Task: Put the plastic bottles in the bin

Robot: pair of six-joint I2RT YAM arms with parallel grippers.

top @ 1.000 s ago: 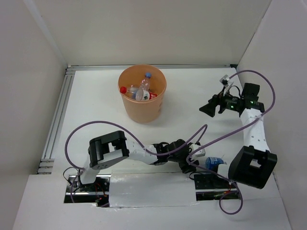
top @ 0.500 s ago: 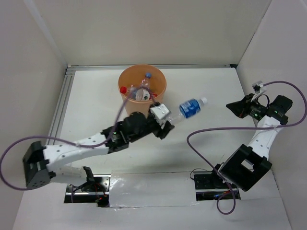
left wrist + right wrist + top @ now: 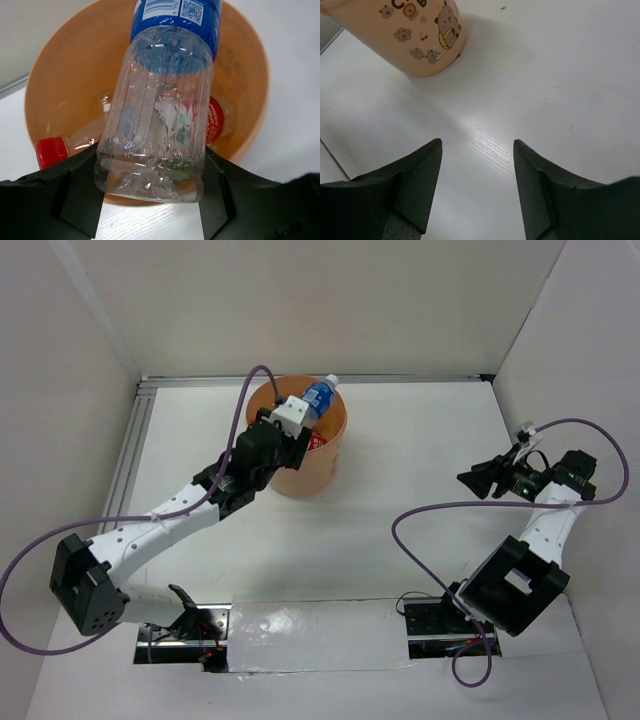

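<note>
The left fingers (image 3: 75, 200), half a second ago out over the tabletop (image 3: 350, 540) right of the bin (image 3: 320, 465), now clamp the blue-labelled clear bottle (image 3: 160, 135) by its base just above the bin's mouth. Beneath it lie a red-capped bottle (image 3: 50, 151) and a red-labelled one (image 3: 216, 119). The right fingers (image 3: 405, 195) stand apart and empty, with the bin ahead to their left.

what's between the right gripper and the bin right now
Nothing but bare white table lies between the right gripper and the bin. The right wrist view shows this stretch through the open jaws, and the top view agrees.
</note>
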